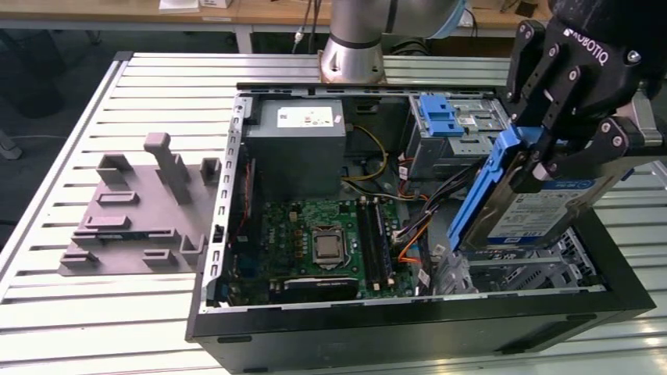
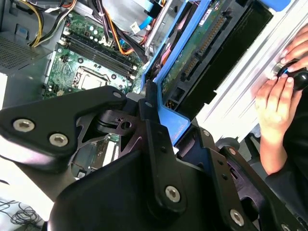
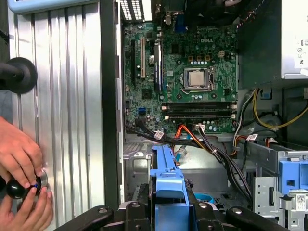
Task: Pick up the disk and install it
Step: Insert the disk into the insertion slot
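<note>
Standing beside the computer case (image 1: 417, 328) is the grey fixture (image 1: 136, 211); over the case's end at the exterior view's right the disk (image 1: 536, 215) is held tilted (likely to suit a bay), pinched by the gripper (image 1: 568, 152).

Slatted aluminium table (image 1: 156, 86), evenly lit. Beyond its far edge, a wooden desk (image 1: 271, 9) with papers (image 1: 180, 5) on top. Dark floor (image 1: 31, 168) past the table's edge on the exterior view's left.
</note>
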{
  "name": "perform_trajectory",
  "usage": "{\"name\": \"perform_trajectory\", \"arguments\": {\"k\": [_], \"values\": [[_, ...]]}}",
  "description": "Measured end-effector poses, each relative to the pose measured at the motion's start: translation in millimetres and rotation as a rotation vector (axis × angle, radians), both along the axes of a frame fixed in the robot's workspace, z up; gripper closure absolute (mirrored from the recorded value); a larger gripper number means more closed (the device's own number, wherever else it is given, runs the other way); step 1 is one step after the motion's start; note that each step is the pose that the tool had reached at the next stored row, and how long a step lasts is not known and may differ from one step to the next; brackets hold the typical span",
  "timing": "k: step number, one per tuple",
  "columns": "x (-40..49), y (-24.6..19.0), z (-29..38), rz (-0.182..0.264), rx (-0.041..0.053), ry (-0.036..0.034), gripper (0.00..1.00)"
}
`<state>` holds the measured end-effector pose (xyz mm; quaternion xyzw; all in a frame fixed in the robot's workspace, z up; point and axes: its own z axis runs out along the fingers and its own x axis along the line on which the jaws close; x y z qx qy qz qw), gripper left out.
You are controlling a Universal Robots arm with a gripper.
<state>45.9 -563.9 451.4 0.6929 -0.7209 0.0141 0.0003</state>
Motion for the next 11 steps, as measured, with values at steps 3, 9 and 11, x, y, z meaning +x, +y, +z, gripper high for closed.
{"name": "perform_trajectory", "arguments": {"k": [3, 9, 11], "values": [[1.3, 0.0, -0.1, 0.000, 0.0001, -0.0001, 0.64], [10.7, 0.3, -2.2, 0.000, 0.0000, 0.0007, 0.64], [12.7, 0.6, -3.4, 0.000, 0.0000, 0.0008, 0.64]]}}
